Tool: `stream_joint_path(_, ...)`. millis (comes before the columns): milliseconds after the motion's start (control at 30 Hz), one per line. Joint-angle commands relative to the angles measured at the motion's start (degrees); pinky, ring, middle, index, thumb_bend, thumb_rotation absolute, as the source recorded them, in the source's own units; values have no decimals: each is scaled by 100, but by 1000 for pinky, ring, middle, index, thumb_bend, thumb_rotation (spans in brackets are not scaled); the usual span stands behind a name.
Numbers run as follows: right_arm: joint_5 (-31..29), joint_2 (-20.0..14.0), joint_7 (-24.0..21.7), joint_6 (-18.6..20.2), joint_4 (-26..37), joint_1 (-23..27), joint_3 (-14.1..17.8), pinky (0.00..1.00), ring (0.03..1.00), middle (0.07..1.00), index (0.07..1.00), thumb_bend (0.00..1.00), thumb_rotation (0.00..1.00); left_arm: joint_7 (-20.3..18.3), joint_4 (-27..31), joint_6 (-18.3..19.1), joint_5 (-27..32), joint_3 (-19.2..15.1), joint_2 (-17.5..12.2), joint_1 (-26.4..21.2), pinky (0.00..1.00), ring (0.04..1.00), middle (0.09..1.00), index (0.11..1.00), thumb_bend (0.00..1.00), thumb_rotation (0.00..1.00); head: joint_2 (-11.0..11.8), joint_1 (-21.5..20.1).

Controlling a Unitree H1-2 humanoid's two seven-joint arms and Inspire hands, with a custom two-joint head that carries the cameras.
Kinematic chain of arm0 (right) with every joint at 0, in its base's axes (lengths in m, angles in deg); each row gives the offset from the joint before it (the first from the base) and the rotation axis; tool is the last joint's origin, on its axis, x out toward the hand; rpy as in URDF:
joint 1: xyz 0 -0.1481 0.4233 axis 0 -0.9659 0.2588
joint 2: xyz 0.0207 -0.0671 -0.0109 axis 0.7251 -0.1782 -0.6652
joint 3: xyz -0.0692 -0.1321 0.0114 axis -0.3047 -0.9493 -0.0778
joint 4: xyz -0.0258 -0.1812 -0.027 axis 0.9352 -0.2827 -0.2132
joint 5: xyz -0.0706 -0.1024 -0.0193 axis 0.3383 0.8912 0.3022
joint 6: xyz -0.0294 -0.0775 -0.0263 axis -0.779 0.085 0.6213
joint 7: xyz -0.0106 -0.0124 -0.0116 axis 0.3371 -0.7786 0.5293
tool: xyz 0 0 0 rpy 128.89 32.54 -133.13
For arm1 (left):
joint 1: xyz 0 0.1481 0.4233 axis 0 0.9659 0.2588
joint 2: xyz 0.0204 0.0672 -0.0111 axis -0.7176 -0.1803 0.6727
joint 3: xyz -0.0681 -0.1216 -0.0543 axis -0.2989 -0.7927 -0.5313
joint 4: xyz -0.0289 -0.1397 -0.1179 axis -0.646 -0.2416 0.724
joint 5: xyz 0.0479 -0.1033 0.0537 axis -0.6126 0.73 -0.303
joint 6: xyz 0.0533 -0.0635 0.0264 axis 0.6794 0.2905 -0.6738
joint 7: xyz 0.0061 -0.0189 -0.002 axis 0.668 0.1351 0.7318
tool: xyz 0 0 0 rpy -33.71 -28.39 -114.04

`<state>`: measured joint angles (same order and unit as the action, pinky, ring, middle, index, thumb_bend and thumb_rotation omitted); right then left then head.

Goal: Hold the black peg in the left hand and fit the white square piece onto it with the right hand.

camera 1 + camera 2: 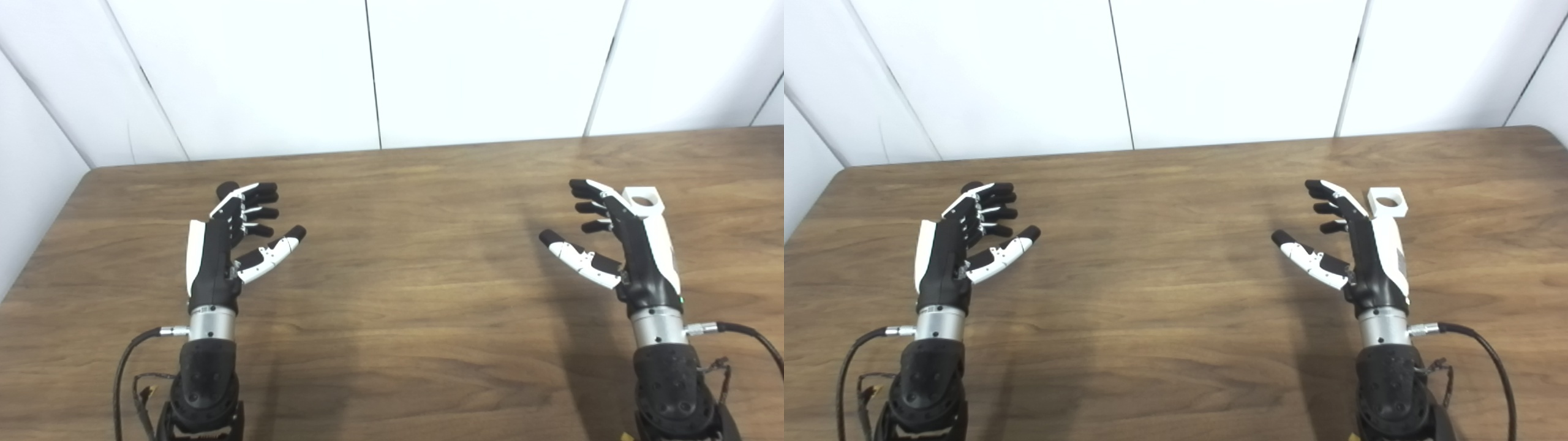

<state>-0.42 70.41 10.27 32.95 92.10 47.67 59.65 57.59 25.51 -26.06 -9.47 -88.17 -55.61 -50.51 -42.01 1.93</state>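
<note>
Wooden table [398, 294], nothing grasped: my left hand [229, 245] and right hand [618, 242] hover released, fingers spread. White piece [1388, 202] lies just beyond the right hand. The peg [227, 188] seems to hide behind my left fingertips, so everything's left.

Wooden table [1176, 294], white square piece [1387, 203]

Left robot hand [223, 251] and right robot hand [625, 245] hover well apart, palms facing inward, fingers spread, holding nothing.
</note>
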Motion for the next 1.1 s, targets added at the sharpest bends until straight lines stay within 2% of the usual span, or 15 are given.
stream_joint_path(0,21,-24,53,-212,152,127,12,623,746,792,789,607,396,75,82,-124,-59,-22,-67,-211,552,658,719,693,620,44,-3,8)
stream_joint_path(467,-27,-14,0,-165,167,142,-7,630,752,802,795,594,371,46,157,-72,-37,-34,-67,-193,548,662,717,692,614,34,-26,105)
stream_joint_path(567,-54,-47,-25,-165,178,138,16,624,754,805,798,591,366,45,150,-118,-29,-22,-55,-191,549,661,717,691,617,46,16,475)
stream_joint_path(600,-74,-67,-31,-175,174,134,35,615,751,806,798,590,363,59,148,-140,-48,-5,-34,-187,550,661,717,691,620,49,40,711)
stream_joint_path(633,-88,-80,-35,-182,170,131,48,607,746,807,798,590,360,69,147,-153,-63,8,-19,-184,552,662,718,691,623,51,40,711)
stream_joint_path(667,-125,-122,-42,-241,150,124,71,606,745,807,798,587,355,99,144,-178,-130,50,16,-179,552,662,719,691,624,54,106,1094)
stream_joint_path(700,-170,-158,-47,-296,132,113,96,609,745,807,799,579,345,118,148,-173,-189,94,55,-175,552,660,719,691,624,64,135,1210)
stream_joint_path(833,-262,-195,-42,-347,122,83,157,630,752,806,798,565,324,160,140,-156,-316,184,138,-172,560,660,720,696,622,97,164,1348)
stream_joint_path(967,-235,-144,-152,-20,329,52,164,644,762,816,806,548,332,196,139,-183,-356,179,170,-175,569,688,723,689,627,84,141,1342)
stream_joint_path(1067,-241,-151,-162,-37,336,42,164,642,761,816,807,540,308,208,161,-145,-347,143,182,-169,569,689,728,689,631,90,150,1355)
